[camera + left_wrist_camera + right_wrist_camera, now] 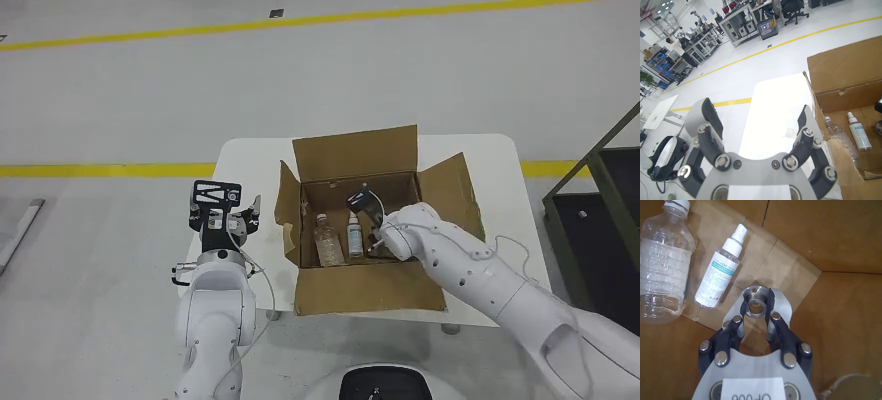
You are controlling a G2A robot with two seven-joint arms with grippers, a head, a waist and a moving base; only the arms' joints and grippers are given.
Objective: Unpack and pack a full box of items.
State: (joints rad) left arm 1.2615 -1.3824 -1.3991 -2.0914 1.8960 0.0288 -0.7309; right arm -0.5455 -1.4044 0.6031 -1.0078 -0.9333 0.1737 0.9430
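An open cardboard box (pixel 355 155) stands on the white table (pixel 250 160). Inside lie a clear plastic bottle (pixel 328 240) (pixel 662 262) (pixel 840 136) and a white spray bottle (pixel 355 238) (pixel 721 273) (pixel 858 130), side by side on the box floor. My right gripper (pixel 756 306) (pixel 372 232) is down inside the box beside the spray bottle, opening around a small metal flanged bushing (pixel 755 307). My left gripper (pixel 757 121) (pixel 222 205) hangs open and empty over the table, to the left of the box.
The box flaps (pixel 460 190) stand out on all sides; the near flap (pixel 365 288) overhangs the table's front. A dark green frame (pixel 600 200) stands at the right of the table. Bare tabletop (pixel 772 106) lies between the left gripper and the box wall.
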